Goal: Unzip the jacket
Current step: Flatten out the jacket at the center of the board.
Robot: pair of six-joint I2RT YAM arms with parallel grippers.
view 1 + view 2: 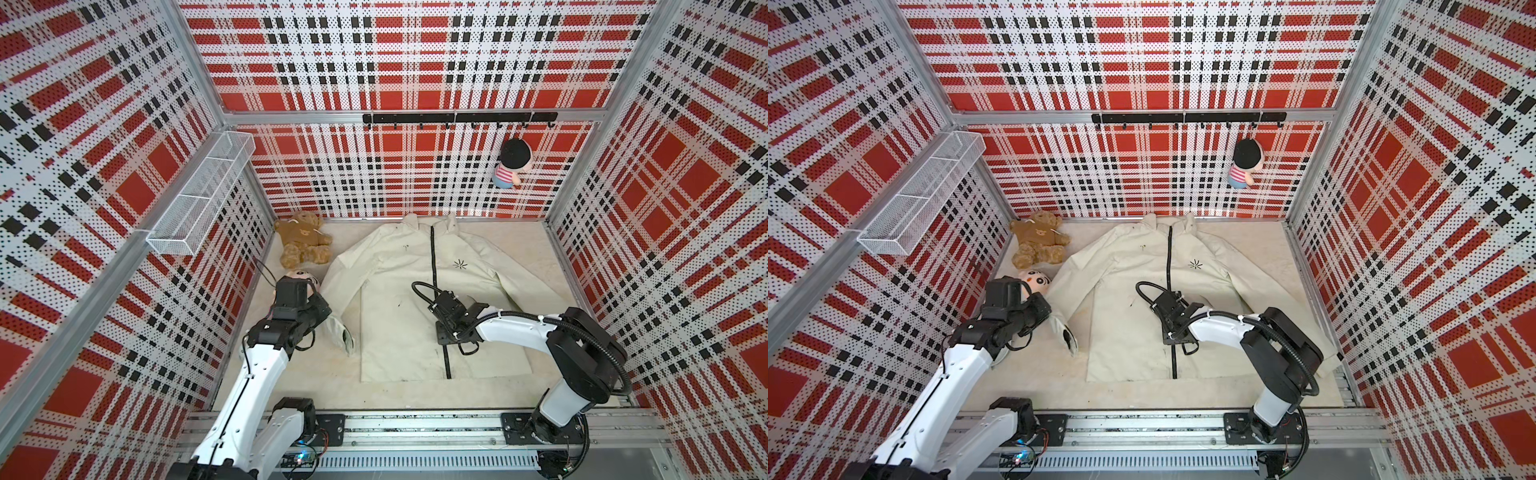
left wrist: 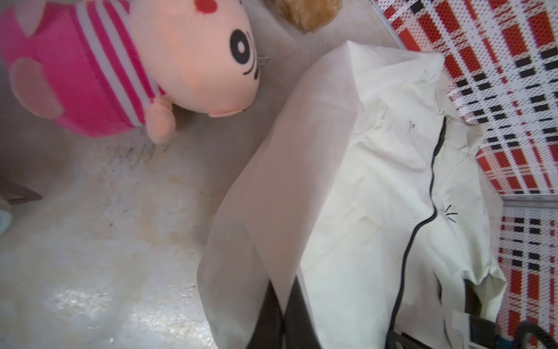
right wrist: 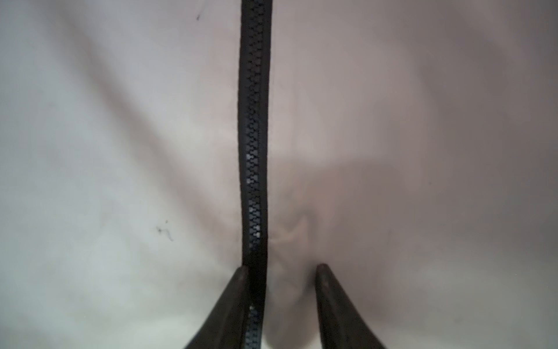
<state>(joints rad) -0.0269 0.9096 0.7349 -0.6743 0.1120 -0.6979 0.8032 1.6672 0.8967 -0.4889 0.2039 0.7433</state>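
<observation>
The cream jacket (image 1: 390, 266) (image 1: 1125, 266) lies flat on the table, front up, collar toward the back wall. Its black zipper (image 1: 433, 257) (image 3: 253, 121) runs closed down the middle. My left gripper (image 2: 283, 290) is shut on the sleeve (image 2: 271, 181) near the cuff, with fabric pinched between its fingers; in a top view it (image 1: 322, 309) sits at the jacket's left side. My right gripper (image 3: 283, 267) presses down mid-front, jaws apart, with the zipper against one finger and a puckered fold of fabric between them. In both top views its body (image 1: 446, 328) (image 1: 1173, 332) hides the fingers.
A brown teddy bear (image 1: 303, 245) lies at the back left. A pink-striped plush doll (image 2: 120, 60) lies just beside my left arm. Another doll (image 1: 513, 164) hangs from the black hook rail (image 1: 457, 117). A white wire basket (image 1: 203, 191) is mounted on the left wall.
</observation>
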